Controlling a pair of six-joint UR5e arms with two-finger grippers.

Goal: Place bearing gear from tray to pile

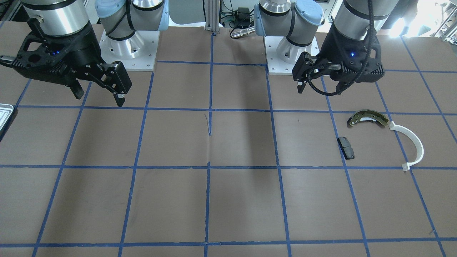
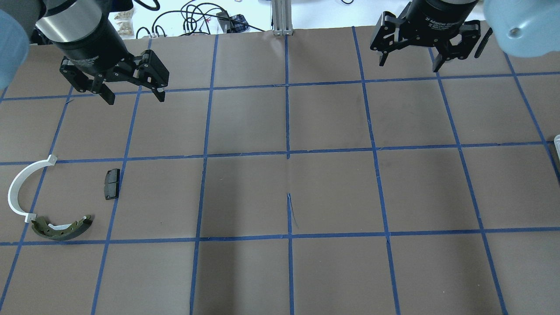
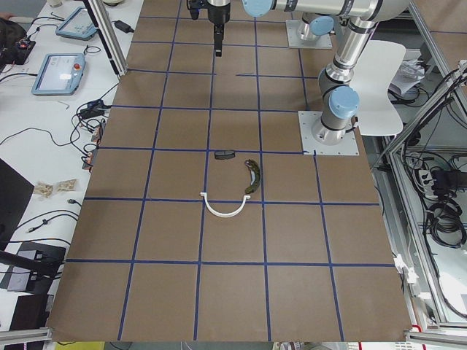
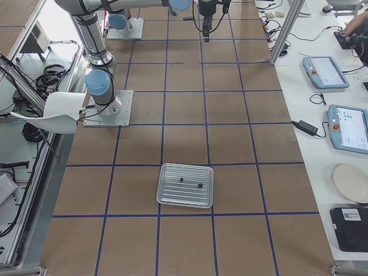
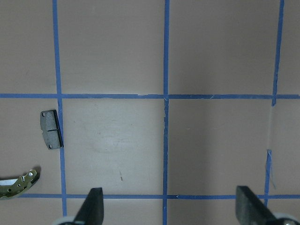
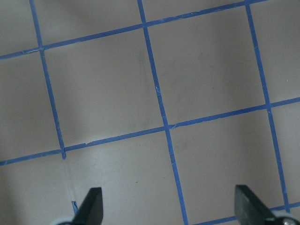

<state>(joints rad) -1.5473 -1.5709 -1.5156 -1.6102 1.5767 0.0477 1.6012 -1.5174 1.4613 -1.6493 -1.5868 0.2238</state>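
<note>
The silvery ribbed tray (image 4: 167, 192) lies at the table's right end, with two small dark parts (image 4: 199, 186) on it; I cannot tell which is the bearing gear. Only the tray's edge shows in the front view (image 1: 5, 113) and the overhead view (image 2: 557, 141). The pile lies at the left end: olive-bronze shoe (image 2: 61, 228), white arc (image 2: 19, 192), black pad (image 2: 111, 183). My left gripper (image 2: 135, 98) is open and empty, raised beyond the pile. My right gripper (image 2: 409, 64) is open and empty, raised far from the tray.
The brown table carries a grid of blue tape lines (image 2: 288, 153). The two arm bases (image 1: 128, 46) stand at the robot's side. Side benches hold tablets (image 4: 325, 72) and cables, off the table.
</note>
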